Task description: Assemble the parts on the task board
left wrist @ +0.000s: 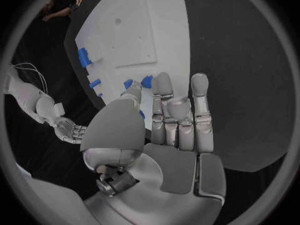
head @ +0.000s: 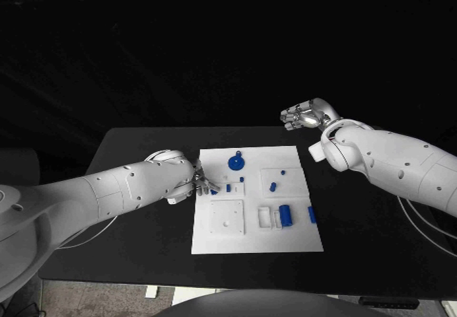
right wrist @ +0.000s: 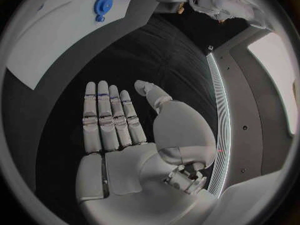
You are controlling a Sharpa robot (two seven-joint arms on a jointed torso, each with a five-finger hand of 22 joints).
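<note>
My left robot hand [head: 187,185] hovers, fingers partly curled and empty, at the task board [head: 255,232]'s left edge; my right robot hand [head: 306,116] is open and empty over the table [head: 124,152]'s far edge.

White task board [head: 255,238] with blue parts [head: 284,212], left robot hand [head: 193,185] at its edge, right robot hand [head: 306,115] beyond

Robot lab: black table [head: 142,224], white task board [head: 255,238].
</note>
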